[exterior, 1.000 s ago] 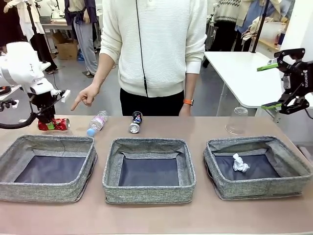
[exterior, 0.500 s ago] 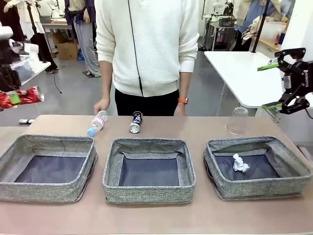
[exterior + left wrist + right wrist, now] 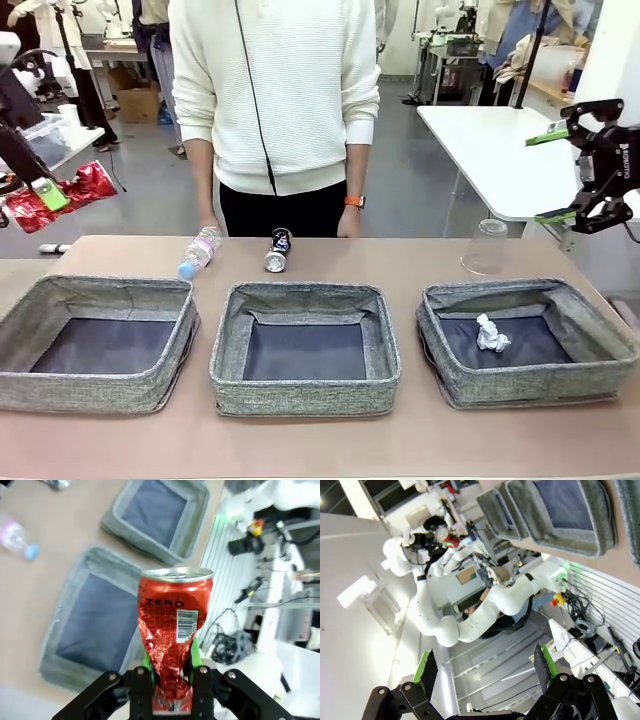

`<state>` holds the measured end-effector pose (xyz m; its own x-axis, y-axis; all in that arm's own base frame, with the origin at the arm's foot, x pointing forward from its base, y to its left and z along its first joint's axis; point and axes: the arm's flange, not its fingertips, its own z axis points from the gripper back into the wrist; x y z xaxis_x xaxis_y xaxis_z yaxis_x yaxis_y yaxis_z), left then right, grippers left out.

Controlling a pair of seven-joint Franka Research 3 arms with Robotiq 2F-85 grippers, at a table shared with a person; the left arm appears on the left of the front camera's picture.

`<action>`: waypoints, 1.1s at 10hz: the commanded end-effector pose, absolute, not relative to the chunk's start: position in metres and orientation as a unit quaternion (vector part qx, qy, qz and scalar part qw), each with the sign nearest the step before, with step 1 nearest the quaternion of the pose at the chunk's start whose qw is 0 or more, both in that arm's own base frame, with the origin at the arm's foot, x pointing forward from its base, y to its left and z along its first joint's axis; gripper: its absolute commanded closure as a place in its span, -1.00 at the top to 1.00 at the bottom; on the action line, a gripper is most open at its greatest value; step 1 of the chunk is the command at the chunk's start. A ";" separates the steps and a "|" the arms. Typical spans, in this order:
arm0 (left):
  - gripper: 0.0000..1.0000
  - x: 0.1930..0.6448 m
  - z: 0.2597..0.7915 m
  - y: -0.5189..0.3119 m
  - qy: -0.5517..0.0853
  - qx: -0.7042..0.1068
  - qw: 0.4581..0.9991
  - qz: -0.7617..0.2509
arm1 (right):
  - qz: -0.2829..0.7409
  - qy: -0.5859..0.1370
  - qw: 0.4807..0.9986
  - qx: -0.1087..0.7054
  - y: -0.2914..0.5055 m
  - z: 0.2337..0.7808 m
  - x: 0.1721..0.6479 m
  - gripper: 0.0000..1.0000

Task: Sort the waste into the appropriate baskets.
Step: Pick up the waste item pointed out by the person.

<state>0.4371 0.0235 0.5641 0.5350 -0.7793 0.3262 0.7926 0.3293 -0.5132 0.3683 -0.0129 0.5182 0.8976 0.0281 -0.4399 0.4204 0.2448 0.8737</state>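
Brown tabletop point(image 3: 420, 440) carries three grey fabric baskets in a row: the left basket point(image 3: 95, 392) and the middle basket point(image 3: 305, 395) show bare dark bottoms, while the right basket point(image 3: 530, 388) holds a crumpled white paper ball point(image 3: 491, 333). A person point(image 3: 280, 100) in a white sweater stands at the far edge, hands down by the table. The left gripper point(image 3: 45, 195) is raised off the table past its left end, its green pads clamped narrowly on the crushed lower part of a dented red can point(image 3: 75, 190); the wrist view shows the can's top pointing away from the fingers, above the left basket. The right gripper point(image 3: 550, 174) hangs high at the right side, jaws spread wide with nothing between them. Behind the baskets, a clear cup point(image 3: 487, 246) stands upside down near the right basket, a blue-capped bottle point(image 3: 198, 252) lies on its side, and a dark can point(image 3: 277, 250) lies just right of it.
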 end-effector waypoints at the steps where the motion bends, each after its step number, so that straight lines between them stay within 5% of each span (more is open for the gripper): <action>1: -1.00 0.443 0.577 0.037 -0.013 -0.280 0.814 -0.509 | -0.131 0.189 0.760 0.608 -0.012 0.522 0.368 1.00; 3: -1.00 0.443 0.577 0.037 -0.013 -0.280 0.814 -0.509 | -0.131 0.189 0.760 0.608 -0.012 0.522 0.368 1.00; 4: -0.39 0.440 0.577 0.035 -0.009 -0.287 0.818 -0.498 | -0.131 0.189 0.760 0.608 -0.012 0.522 0.368 1.00; 5: -0.39 0.437 0.587 0.020 0.016 -0.261 0.887 -0.382 | -0.131 0.189 0.760 0.608 -0.012 0.522 0.368 1.00; 7: -0.39 0.419 0.623 -0.011 -0.029 -0.255 0.911 -0.323 | -0.131 0.189 0.760 0.608 -0.012 0.522 0.368 1.00; 10: -0.39 0.377 0.665 -0.091 0.018 -0.263 0.929 -0.259 | -0.131 0.189 0.760 0.608 -0.012 0.522 0.368 1.00; 11: -0.39 0.368 0.678 -0.126 -0.009 -0.267 0.942 -0.204 | -0.131 0.189 0.760 0.608 -0.012 0.522 0.368 1.00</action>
<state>0.3697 -0.1023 0.6787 0.8748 -0.4695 0.1198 0.4666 0.7495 -0.4696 0.3683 -0.0130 0.5182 0.8975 0.0279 -0.4400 0.4206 0.2449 0.8735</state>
